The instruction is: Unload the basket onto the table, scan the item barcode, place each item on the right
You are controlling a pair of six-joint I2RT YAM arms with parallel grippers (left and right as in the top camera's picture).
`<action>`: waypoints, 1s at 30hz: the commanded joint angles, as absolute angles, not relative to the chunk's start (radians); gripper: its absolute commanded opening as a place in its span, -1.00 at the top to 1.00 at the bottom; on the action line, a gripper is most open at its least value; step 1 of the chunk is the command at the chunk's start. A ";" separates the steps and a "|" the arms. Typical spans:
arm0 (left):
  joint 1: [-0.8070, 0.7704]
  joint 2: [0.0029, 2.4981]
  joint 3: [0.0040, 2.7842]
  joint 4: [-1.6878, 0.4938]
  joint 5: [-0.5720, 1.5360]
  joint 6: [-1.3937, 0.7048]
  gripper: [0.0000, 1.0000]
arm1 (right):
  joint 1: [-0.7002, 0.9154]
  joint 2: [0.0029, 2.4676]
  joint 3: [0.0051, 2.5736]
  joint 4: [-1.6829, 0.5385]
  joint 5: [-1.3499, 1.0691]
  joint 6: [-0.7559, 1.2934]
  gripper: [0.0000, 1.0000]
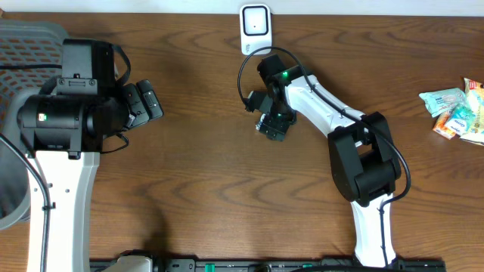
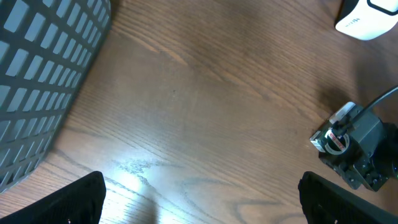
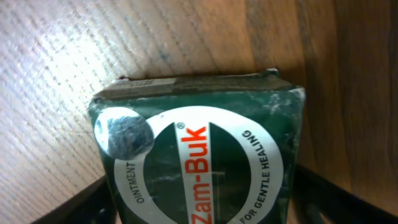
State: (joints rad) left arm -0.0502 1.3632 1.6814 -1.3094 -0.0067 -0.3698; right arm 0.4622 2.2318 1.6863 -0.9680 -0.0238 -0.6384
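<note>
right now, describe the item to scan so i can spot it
Start at the white scanner at the far edge of the table and drop to the right gripper below it. Between its fingers sits a dark green box; unlike the pale packets at the right edge, it reads Zam-Buk in orange.

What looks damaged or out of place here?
In the right wrist view, the Zam-Buk box has whitened, scuffed edges at its top right corner. A round silvery patch covers the label's upper left; I cannot tell whether it is a sticker or wear. Nothing looks spilled.
</note>
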 commanded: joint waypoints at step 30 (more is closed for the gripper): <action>-0.047 1.359 1.684 -1.313 -0.019 -0.382 -0.95 | 0.452 2.137 1.677 -0.984 -0.300 -0.527 0.16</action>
